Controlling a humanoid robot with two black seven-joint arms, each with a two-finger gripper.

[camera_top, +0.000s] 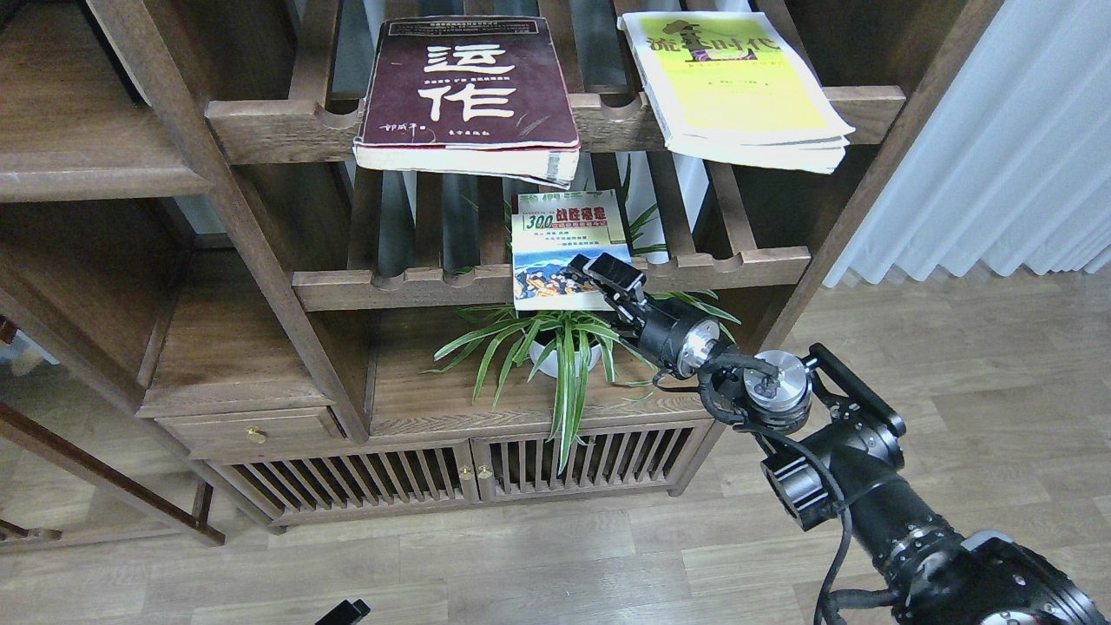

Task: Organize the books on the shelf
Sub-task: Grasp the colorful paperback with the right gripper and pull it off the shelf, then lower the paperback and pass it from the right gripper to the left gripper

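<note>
Black R pincer (593,271) at "300" book (555,247) front corner, slatted rack (391,285).

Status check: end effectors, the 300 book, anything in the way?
Right end effector at near right corner of 300 book, grip unclear. Left end effector barely in view. Book flat on slatted rack. Plant directly beneath.

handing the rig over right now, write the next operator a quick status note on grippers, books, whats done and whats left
Right gripper: at the lower right corner of the "300" book; open or shut cannot be told from here.
Left gripper: only a tip at the bottom edge, state unclear.
Books: the "300" book lies on the lower slatted rack. The maroon book and the yellow-green book lie flat on the upper slatted rack, overhanging its rail.
Done: no book is on a solid shelf.
Left: all three books.
</note>
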